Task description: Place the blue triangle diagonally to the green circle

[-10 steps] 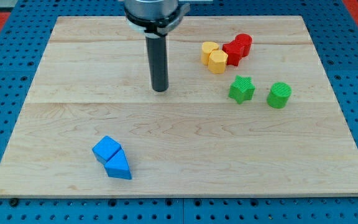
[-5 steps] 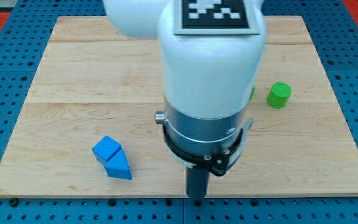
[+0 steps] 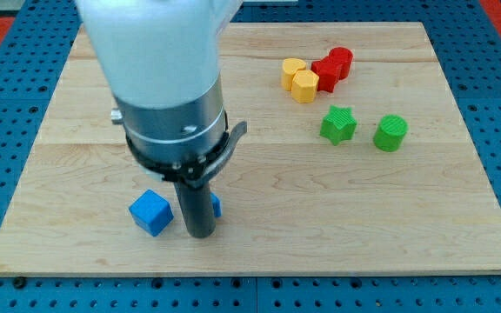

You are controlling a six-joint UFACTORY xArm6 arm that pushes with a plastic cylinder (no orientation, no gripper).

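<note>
- Rod with my tip [image 3: 200,233] on the board's lower left, just right of the blue cube [image 3: 151,212]; there is no claw, so no open or closed state applies.
- Blue triangle [image 3: 216,207]: mostly hidden behind the rod, only a sliver showing at its right edge, apparently touching.
- Green circle [image 3: 390,132]: far right, well apart, beside the green star [image 3: 337,124].
- Step in hand, as judged: engaging the triangle, separated from the cube.
- Next move calls for a long push rightward, ending diagonal to the circle, clear of the star.
</note>
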